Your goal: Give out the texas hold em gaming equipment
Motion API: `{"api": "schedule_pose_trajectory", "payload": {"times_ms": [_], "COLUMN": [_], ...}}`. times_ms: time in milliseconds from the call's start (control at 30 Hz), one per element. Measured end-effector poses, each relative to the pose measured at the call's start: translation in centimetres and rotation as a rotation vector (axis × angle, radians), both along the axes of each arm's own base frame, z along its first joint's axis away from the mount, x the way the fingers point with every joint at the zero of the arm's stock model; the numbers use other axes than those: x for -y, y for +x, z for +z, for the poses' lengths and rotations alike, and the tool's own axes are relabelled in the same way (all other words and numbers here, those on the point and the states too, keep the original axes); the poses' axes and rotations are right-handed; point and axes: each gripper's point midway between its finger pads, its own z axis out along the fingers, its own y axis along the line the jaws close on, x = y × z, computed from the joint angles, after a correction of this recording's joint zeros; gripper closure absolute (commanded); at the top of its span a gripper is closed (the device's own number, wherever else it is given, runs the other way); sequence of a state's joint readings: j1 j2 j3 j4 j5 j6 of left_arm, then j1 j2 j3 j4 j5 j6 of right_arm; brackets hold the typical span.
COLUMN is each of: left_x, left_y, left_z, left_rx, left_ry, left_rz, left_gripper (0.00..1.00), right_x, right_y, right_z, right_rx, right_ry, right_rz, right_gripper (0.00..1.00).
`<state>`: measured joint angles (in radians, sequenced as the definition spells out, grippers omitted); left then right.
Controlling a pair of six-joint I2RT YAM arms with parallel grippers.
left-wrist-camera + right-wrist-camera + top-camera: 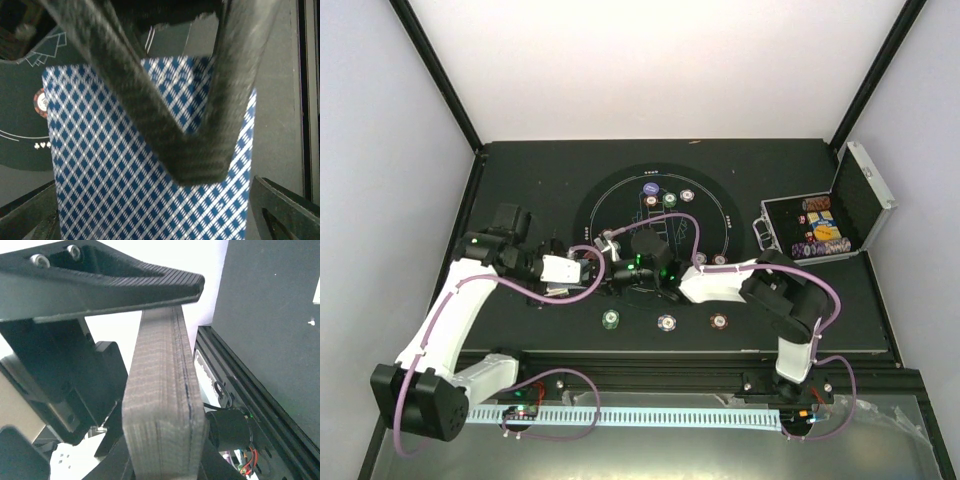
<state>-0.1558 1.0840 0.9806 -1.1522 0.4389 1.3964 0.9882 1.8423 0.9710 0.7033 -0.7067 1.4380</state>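
Card deck [125, 165]: upright above mat [620, 205], patterned back facing spread left jaws, thin edge toward right jaws, equally near both; upper pad [165, 287] touching, pinch unconfirmed.

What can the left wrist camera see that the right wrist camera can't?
Only the left wrist view shows the card deck flat on, with its blue diamond-patterned back, and a maroon chip on the mat. Only the right wrist view shows the wires beside the black rail at the table's edge. Both show the right gripper at the card deck. In the right wrist view the deck's thick grey edge sits between its fingers.
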Motion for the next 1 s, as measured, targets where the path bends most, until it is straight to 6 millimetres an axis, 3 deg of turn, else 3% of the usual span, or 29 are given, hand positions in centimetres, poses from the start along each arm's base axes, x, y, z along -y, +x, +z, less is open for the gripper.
{"api": "schedule_pose_trajectory", "payload": {"times_ms": [200, 633, 800, 900, 1000], "left_x": [1.5, 1.6, 1.3, 1.2, 1.1], "left_y": [-0.5, 0.1, 0.2, 0.2, 0.1], "left_z": [0.5, -0.9, -1.0, -1.0, -0.8], "left_rx": [0.036, -0.035, -0.029, -0.023, -0.015], "left_ry": [-0.033, 0.0, 0.017, 0.024, 0.029], "left_rz": [-0.025, 0.016, 0.025, 0.027, 0.028], "left_gripper": [0.03, 0.37, 0.45, 0.49, 0.58], "right_x": [-0.3, -0.4, -0.5, -0.5, -0.7], "right_y": [-0.1, -0.6, -0.6, -0.6, -0.7], "right_z": [0.2, 0.2, 0.0, 0.0, 0.0], "right_rx": [-0.004, -0.005, -0.013, -0.01, -0.006], "right_ry": [0.024, 0.034, 0.031, 0.034, 0.045], "right_rz": [0.003, 0.022, 0.017, 0.018, 0.022], "right_gripper": [0.99, 0.94, 0.93, 0.88, 0.71]}}
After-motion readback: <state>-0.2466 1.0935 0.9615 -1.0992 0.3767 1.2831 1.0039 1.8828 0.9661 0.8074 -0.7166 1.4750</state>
